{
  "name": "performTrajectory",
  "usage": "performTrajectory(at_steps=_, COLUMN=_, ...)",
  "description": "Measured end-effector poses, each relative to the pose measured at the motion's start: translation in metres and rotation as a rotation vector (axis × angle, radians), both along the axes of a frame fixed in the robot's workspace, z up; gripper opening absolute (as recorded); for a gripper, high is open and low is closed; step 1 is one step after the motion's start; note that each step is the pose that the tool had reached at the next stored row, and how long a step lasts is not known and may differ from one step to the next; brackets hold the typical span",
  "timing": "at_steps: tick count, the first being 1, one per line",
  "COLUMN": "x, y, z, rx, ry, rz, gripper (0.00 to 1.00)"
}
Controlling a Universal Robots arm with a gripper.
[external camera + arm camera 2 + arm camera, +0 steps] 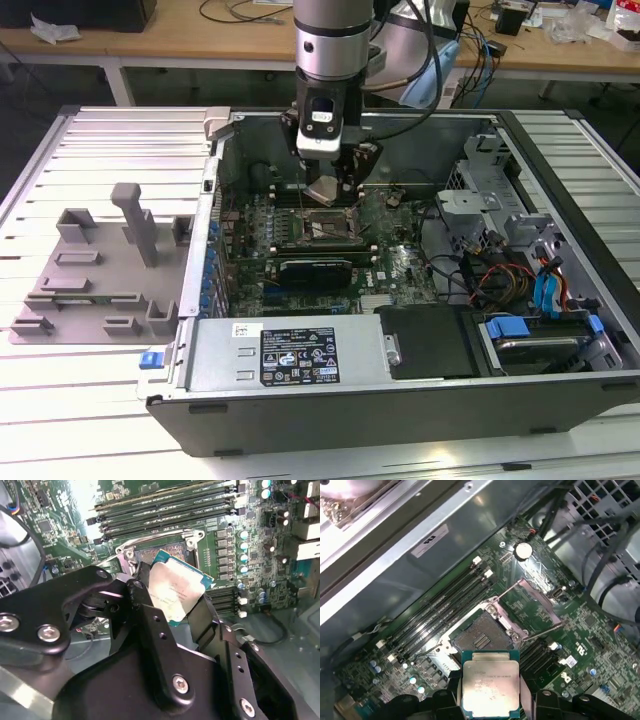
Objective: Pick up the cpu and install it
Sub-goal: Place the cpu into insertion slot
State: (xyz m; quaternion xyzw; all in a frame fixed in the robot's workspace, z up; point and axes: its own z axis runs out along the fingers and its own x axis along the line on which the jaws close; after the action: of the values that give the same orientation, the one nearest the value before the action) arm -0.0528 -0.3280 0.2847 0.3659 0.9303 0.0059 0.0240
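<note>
Ext. view: the arm stood over the open computer case point(300, 372), w/ the claw point(329, 192) down inside it. The claw was pinching the cpu point(328, 189) by two opposite edges, pale metal top showing, chip looking tilted rather than flat. The dark socket point(322, 227) on the board sat right under it, apart from it, nothing seated in it. The grey fixture point(100, 270) lay outside the case on the exterior view's left, well away.

Second wrist view: black fingers point(145, 605) were pressed on either side of the cpu point(177, 592), one green corner poking out past them. The socket frame point(165, 540) and memory slots point(165, 507) lay beyond the chip, so the socket was ahead of the claw, not beside it.

First wrist view: the cpu point(491, 685) was held between the fingers point(546, 704), and the bare socket point(480, 637) was just past its far edge w/ the hold-down frame point(536, 600) swung open. Chip edges looked turned approx. an eighth of a turn vs. the socket's edges, so imo the two weren't lined up yet. Chip hung above the board, no contact visible.
</note>
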Motion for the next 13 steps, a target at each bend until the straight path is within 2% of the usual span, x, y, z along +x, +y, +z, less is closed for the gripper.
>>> performTrajectory(at_steps=13, x=0.0000, y=0.0000, z=-0.0002, rx=0.0000, ry=0.0000, rz=-0.213, gripper=0.55)
